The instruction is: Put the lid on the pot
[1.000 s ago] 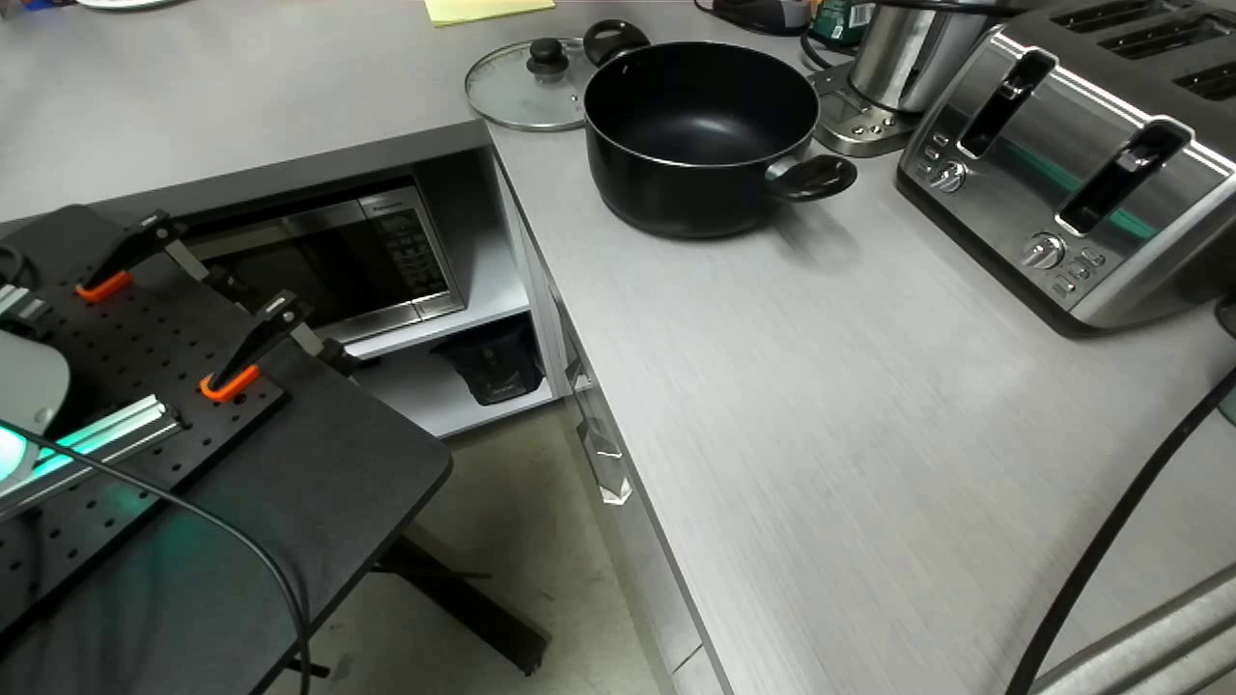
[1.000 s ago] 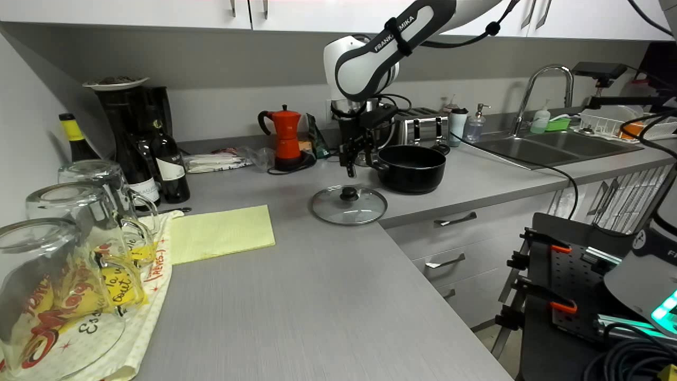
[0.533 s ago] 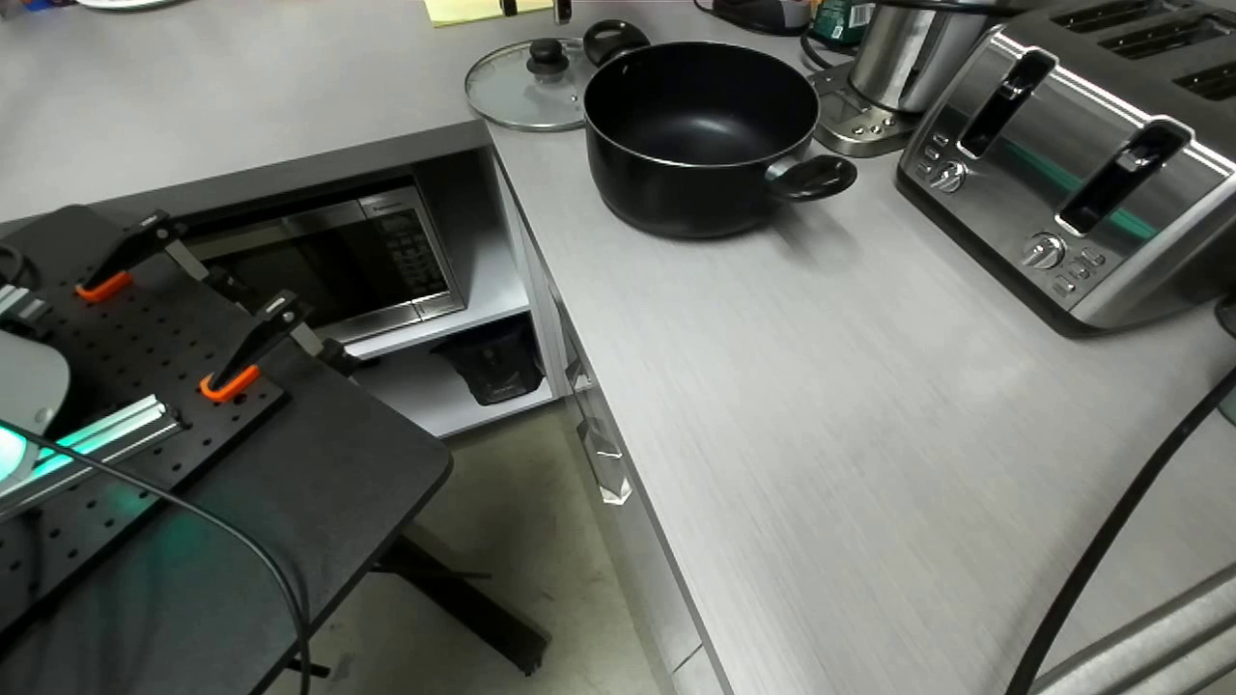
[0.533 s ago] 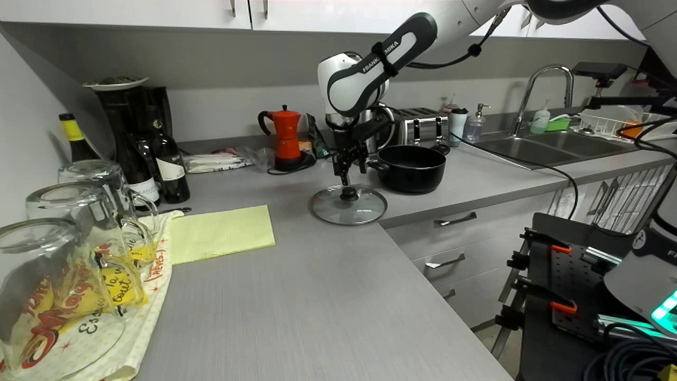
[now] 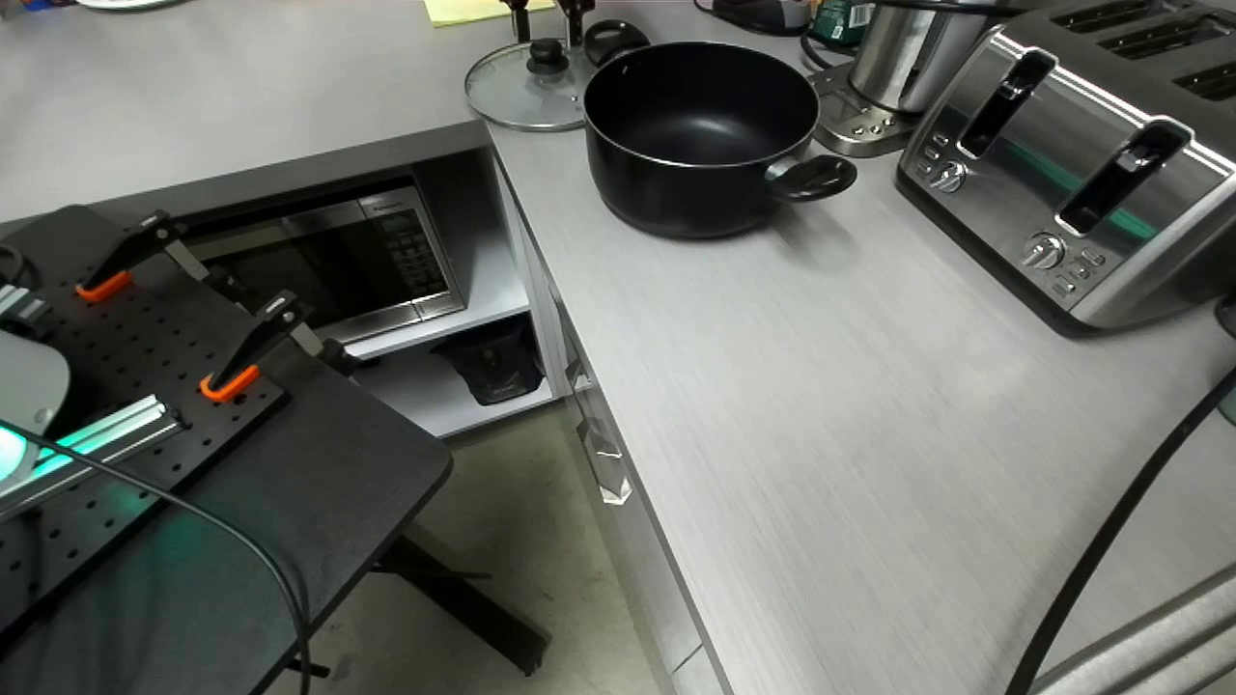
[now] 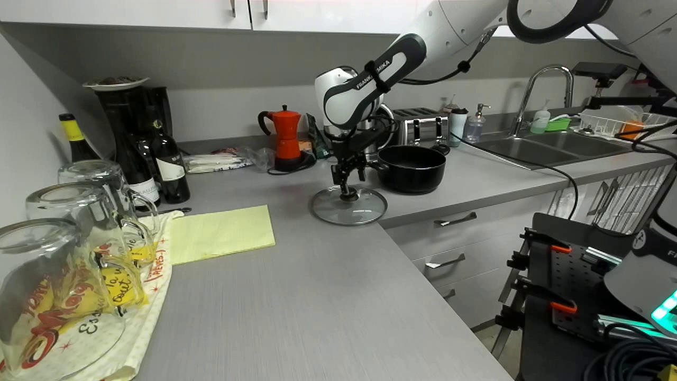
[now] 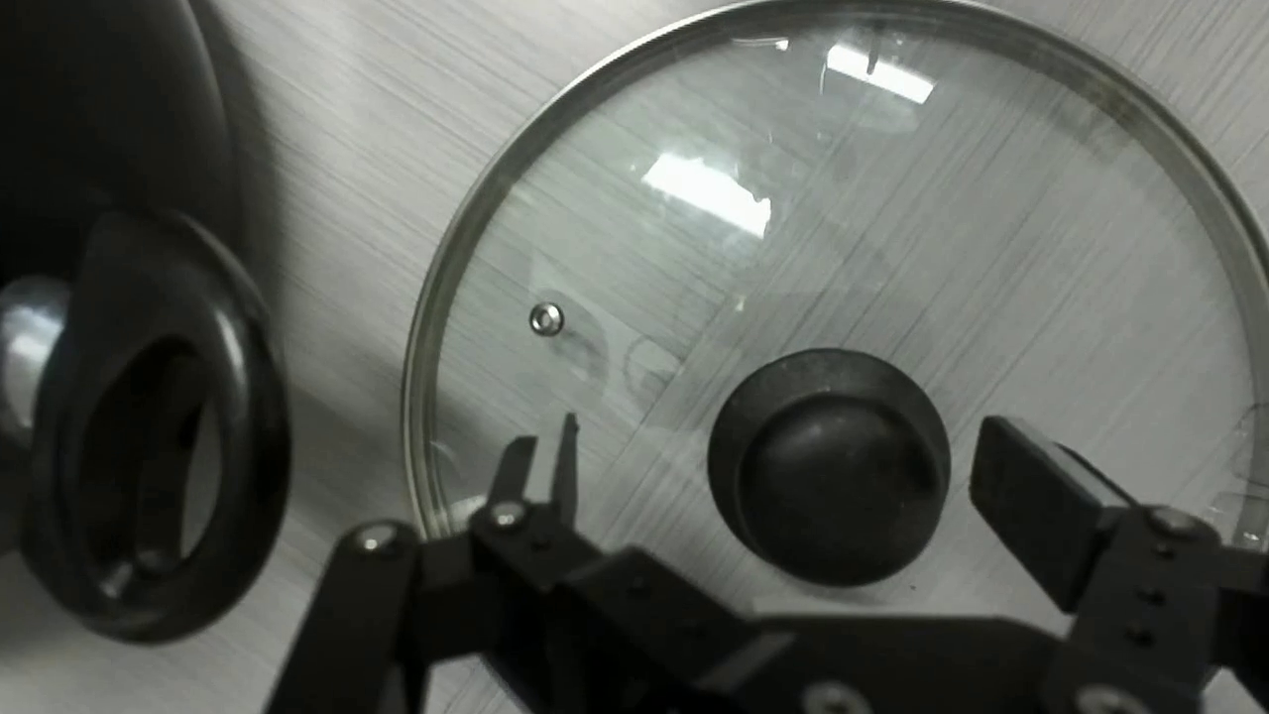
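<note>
The clear glass lid lies flat on the counter in both exterior views (image 5: 512,97) (image 6: 365,210) and fills most of the wrist view (image 7: 892,228). Its black knob (image 7: 843,486) points up. The black pot stands uncovered beside the lid in both exterior views (image 5: 676,198) (image 6: 412,172); its side and one handle (image 7: 248,426) show at the left of the wrist view. My gripper (image 7: 783,446) is open, one finger on each side of the knob, with gaps between. It is low over the lid in both exterior views (image 5: 547,31) (image 6: 353,185).
A chrome toaster (image 5: 1091,164) and a steel container (image 5: 893,58) stand near the pot. A yellow cloth (image 6: 219,233), glass mugs (image 6: 69,254) and a red moka pot (image 6: 287,135) are on the counter. The counter's edge (image 6: 418,256) runs close to the lid.
My gripper has come down from above and behind the lid to its knob, fingers still apart. The lid and the pot have not moved.
</note>
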Available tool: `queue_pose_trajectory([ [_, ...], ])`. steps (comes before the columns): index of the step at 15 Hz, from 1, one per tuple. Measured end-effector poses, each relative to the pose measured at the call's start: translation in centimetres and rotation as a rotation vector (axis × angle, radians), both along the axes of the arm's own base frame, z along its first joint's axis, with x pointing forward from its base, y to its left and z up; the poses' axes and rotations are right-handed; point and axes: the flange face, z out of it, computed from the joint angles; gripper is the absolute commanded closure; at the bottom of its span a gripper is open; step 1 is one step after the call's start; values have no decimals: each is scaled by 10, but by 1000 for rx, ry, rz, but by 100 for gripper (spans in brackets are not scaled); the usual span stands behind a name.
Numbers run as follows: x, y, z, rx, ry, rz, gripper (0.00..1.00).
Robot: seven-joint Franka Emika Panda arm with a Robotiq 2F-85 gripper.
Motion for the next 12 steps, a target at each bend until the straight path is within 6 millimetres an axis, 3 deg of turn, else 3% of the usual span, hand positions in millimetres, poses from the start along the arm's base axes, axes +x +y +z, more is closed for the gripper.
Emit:
queue_pose_trajectory([
  [5,4,4,-11,-2,21,4,0],
  [6,5,5,-12,-3,24,4,6],
  [7,5,6,-12,-3,27,5,28],
  [9,7,7,-12,-4,30,6,32],
  [12,9,7,-12,-5,30,5,52],
])
